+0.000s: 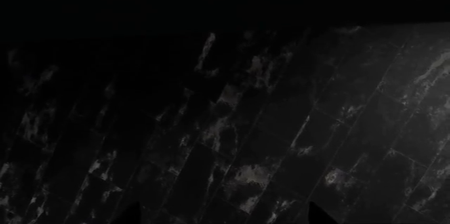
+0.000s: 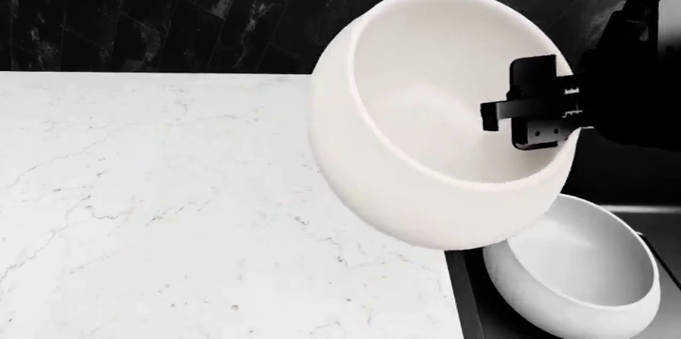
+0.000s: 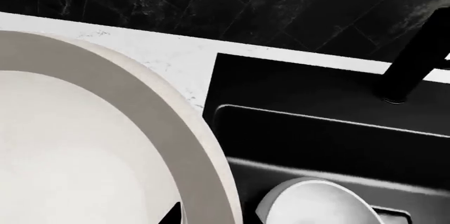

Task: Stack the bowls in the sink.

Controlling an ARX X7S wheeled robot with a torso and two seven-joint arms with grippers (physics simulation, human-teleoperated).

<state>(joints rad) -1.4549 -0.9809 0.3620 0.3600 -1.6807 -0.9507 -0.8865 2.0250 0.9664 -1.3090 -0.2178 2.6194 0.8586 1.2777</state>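
The right claw [image 2: 537, 112] is clenched on the rim of the larger cream-white bowl [image 2: 426, 139], holding it tilted in the air over the counter [image 2: 159, 219] edge just beside the sink [image 3: 316, 129]; the smaller white bowl [image 2: 580, 267] sits inside the sink, below and beyond it. Both look glossy, stiff, slippery and breakable, so a firm rim pinch seems the best hold; the left claw shows too dimly to tell its state, facing only dark wall tile [image 1: 281, 129].
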